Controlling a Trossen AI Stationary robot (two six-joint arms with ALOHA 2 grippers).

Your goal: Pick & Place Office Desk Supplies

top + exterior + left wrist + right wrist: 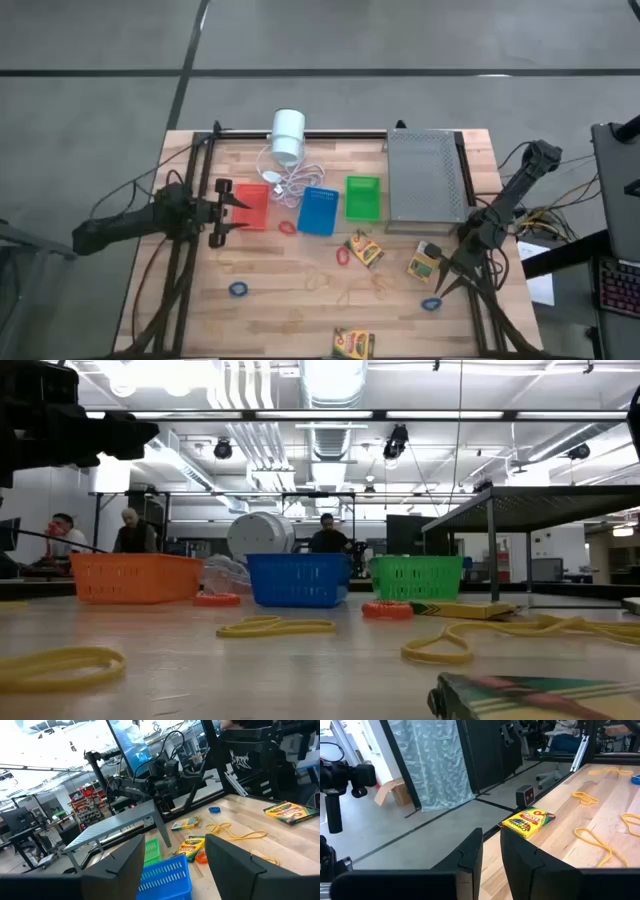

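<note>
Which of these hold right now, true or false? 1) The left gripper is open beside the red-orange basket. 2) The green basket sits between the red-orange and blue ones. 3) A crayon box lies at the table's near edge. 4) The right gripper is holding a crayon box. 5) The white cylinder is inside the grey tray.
1) True: the left gripper, jaws apart, is at the red-orange basket.
2) False: the blue basket is in the middle; the green basket is nearest the grey tray.
3) True: a crayon box lies there.
4) False: the right gripper holds nothing; the nearest crayon box lies free on the table.
5) False: the white cylinder stands on the table, apart from the tray.
</note>
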